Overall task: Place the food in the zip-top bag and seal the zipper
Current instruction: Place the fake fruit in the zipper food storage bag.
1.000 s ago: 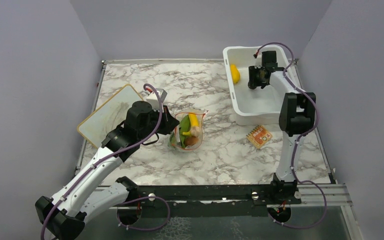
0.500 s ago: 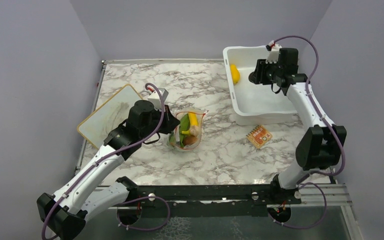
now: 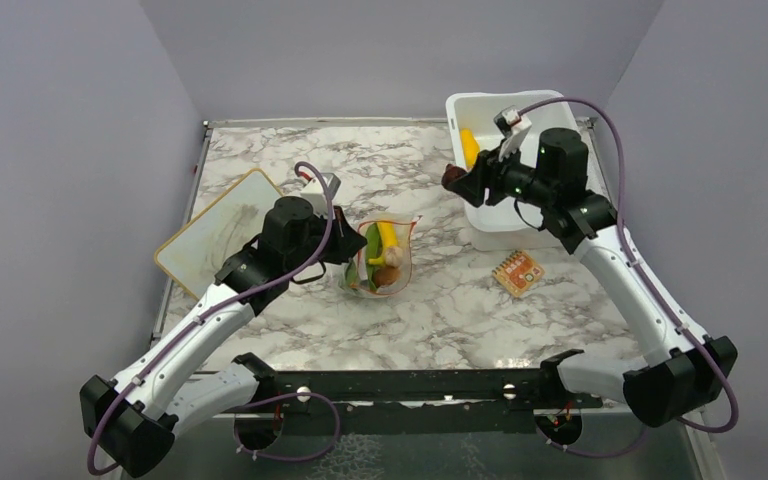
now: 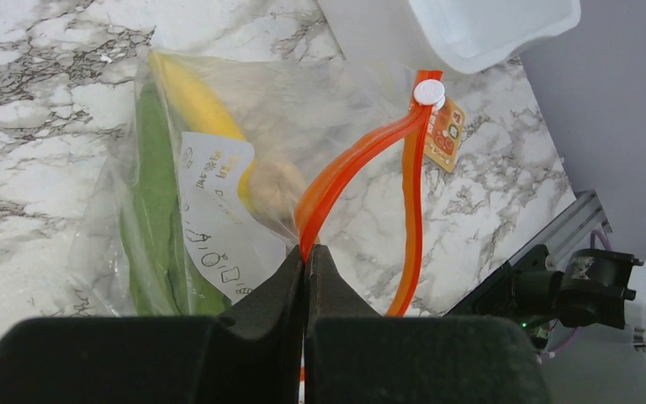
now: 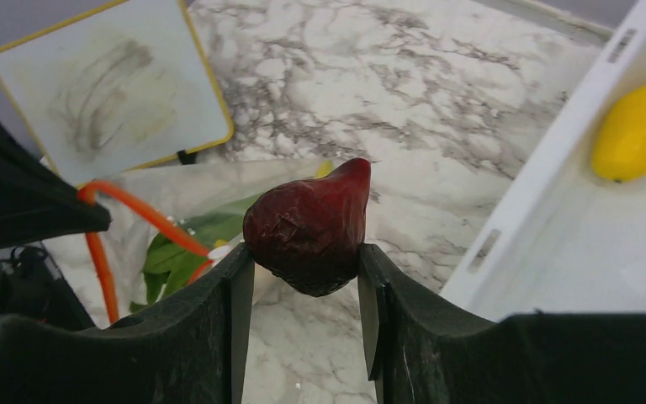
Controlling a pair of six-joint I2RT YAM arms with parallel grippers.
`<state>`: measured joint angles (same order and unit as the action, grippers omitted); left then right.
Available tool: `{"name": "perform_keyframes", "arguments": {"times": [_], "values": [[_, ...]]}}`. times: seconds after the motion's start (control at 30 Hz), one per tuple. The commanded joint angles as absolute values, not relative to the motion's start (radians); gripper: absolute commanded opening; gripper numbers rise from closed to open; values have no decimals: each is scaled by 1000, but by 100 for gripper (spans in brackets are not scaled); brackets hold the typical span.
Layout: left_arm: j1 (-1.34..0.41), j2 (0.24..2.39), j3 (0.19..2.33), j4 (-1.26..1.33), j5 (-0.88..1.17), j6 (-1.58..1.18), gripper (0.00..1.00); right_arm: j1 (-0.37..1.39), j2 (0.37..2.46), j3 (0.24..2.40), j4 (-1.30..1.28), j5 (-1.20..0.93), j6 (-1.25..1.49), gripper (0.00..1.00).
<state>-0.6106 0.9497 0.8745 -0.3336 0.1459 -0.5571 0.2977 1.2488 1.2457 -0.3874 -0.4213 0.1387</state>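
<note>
The clear zip-top bag [image 3: 381, 262] lies mid-table with a banana [image 4: 198, 101], a dark-green leafy vegetable [image 4: 156, 194] and a beige-brown piece [image 4: 273, 187] inside. Its red-orange zipper [image 4: 362, 156] gapes open in a loop. My left gripper [image 4: 307, 248] is shut on the near side of that strip, at the bag's left [image 3: 348, 250]. My right gripper [image 5: 307, 269] is shut on a dark red, wrinkled, pear-shaped piece [image 5: 311, 225] and holds it in the air at the tub's left rim [image 3: 453, 178], right of the bag. A yellow oval fruit [image 3: 470, 147] lies in the tub.
The white rectangular tub [image 3: 520, 215] stands at the back right. A small orange patterned square [image 3: 518, 272] lies in front of it. A white board with a yellow rim [image 3: 215, 230] lies left of the bag, behind my left arm.
My right gripper has come up out of the tub and swung left over its rim, carrying the dark red piece towards the bag. My left gripper keeps its hold on the zipper.
</note>
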Motion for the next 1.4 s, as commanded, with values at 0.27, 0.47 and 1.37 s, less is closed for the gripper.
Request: {"name": "perform_keyframes", "arguments": {"times": [0.27, 0.47, 1.37], "values": [[-609, 938, 863, -233, 159, -616, 0, 602, 1108, 1021, -179, -581, 243, 34], [-609, 918, 860, -236, 159, -622, 0, 774, 1171, 1014, -180, -456, 247, 35], [-610, 879, 831, -229, 212, -664, 0, 834, 1475, 1090, -132, -130, 151, 55]]}}
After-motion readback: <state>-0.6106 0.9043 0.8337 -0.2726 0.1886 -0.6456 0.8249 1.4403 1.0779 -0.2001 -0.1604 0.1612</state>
